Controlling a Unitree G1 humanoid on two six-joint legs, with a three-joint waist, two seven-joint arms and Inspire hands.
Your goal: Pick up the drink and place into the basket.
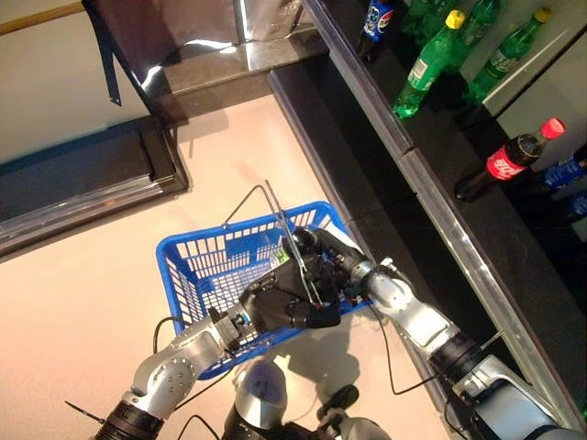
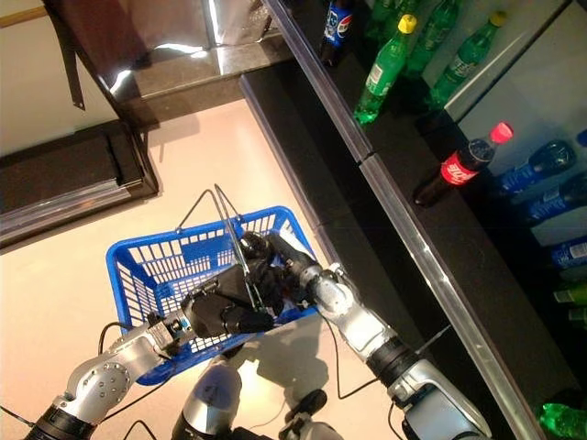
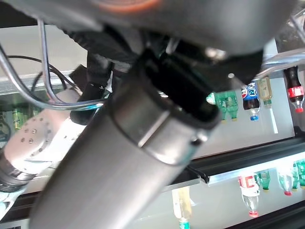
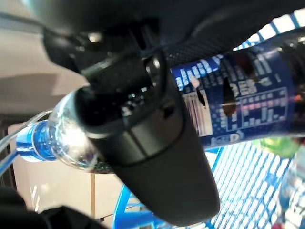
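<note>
Left eye view: blue plastic lattice basket (image 1: pixel 197 266) hanging over the pale floor (image 1: pixel 73 312), thin metal wire handles (image 1: pixel 280 215) raised above its rim. Left hand (image 1: pixel 289 302) at the basket's near-right rim, dark fingers curled round the wire handle there. Right hand (image 1: pixel 321 261) reaching in over the basket's right edge, touching the left hand; drink barely visible under it from here. Beyond the basket to the right, a dark shelf (image 1: pixel 431 156) edged with a silver rail, carrying green plastic bottles with yellow caps (image 1: pixel 424 66) and a dark cola bottle with a red cap (image 1: pixel 509 160).

Right eye view: same picture, basket (image 2: pixel 147 266) with both hands bunched at its right side, right hand (image 2: pixel 275 257) just inside the rim, left hand (image 2: pixel 220 312) against it.

Left wrist view: mostly the hand's own dark bulk, with wire handle loops (image 3: pixel 43 90) passing close by; fingers themselves hidden here. Rows of bottles on lit shelves (image 3: pixel 252 98) in the background.

Right wrist view: clear plastic bottle with a blue label and blue cap (image 4: pixel 238 109) lying across the right hand (image 4: pixel 152 143), thumb and fingers wrapped round its body. Blue lattice of the basket (image 4: pixel 243 186) directly beyond the bottle, so drink held over the basket's inside, in the grip.
</note>
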